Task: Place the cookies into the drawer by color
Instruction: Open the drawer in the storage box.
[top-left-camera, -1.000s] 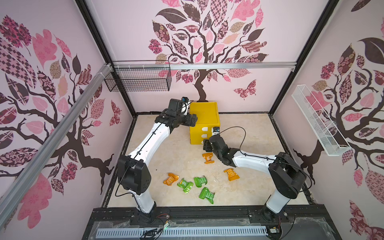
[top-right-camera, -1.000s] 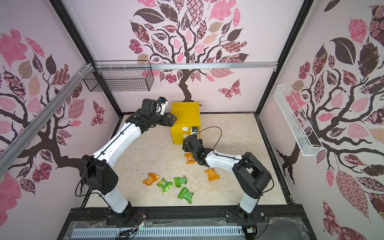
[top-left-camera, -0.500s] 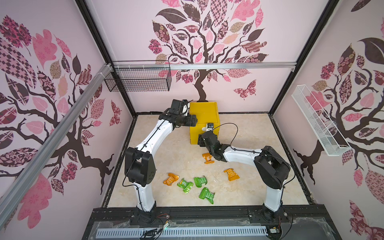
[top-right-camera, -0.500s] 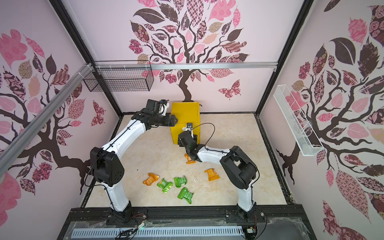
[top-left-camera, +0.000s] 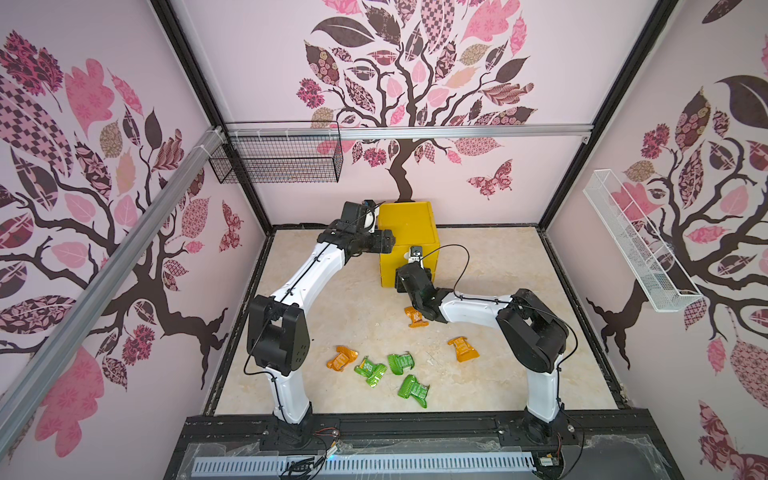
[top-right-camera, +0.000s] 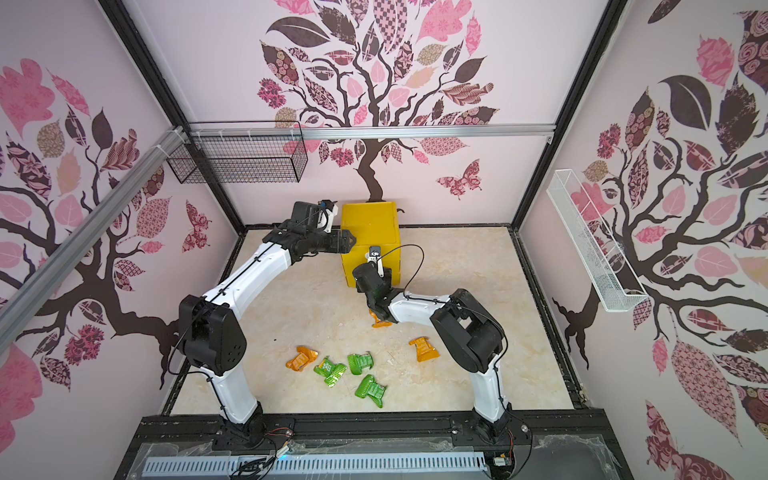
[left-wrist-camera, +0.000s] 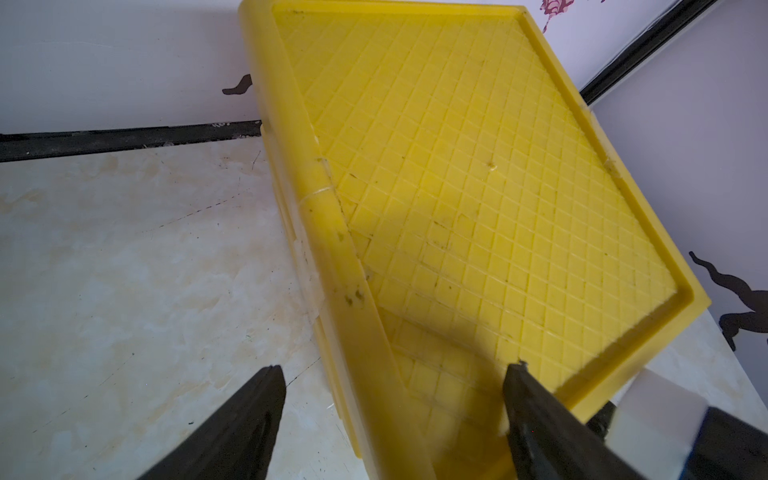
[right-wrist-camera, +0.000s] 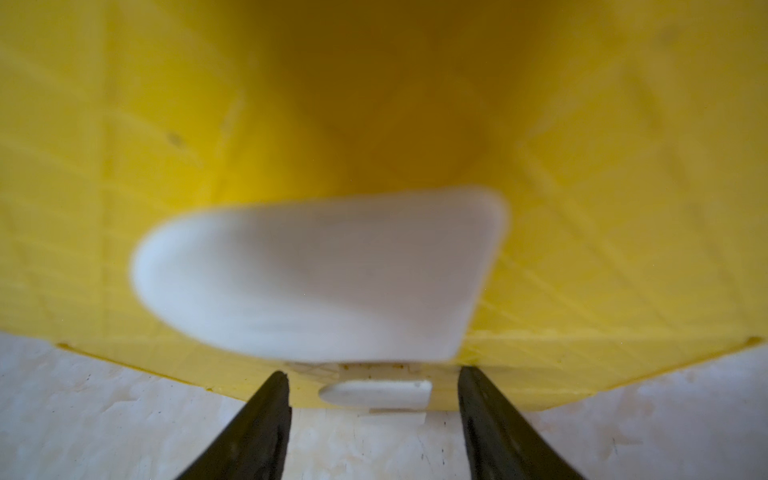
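Jaws apart, right pair near drawer (top-left-camera: 409, 226) handle (right-wrist-camera: 376, 394)

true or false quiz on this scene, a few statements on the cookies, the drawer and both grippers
1. Three green cookies lie on the floor. True.
2. A black cookie lies among them. False: only green and orange cookies show on the floor.
3. The left gripper holds an orange cookie. False: its jaws are open and empty, straddling a top edge of the drawer.
4. The right gripper is at the drawer's front, with a white handle between its open jaws. True.
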